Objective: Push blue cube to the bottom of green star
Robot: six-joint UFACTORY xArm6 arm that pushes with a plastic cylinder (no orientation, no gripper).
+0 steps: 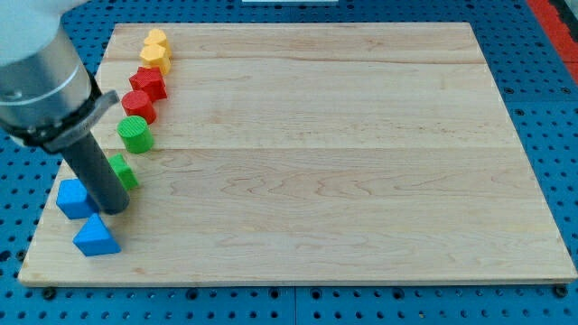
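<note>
my tip, a bare rod grasping nothing, rests on the desk, touching the blue cube at its left. the green star sits just above it, the blue triangular block just below.

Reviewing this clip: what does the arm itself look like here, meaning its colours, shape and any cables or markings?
A blurred light-grey, rounded housing fills the view's top left. Below it sits a black collar with a small protruding tab, then a straight, dark grey cylindrical rod ending in my tip. No cables or markings are visible.
</note>
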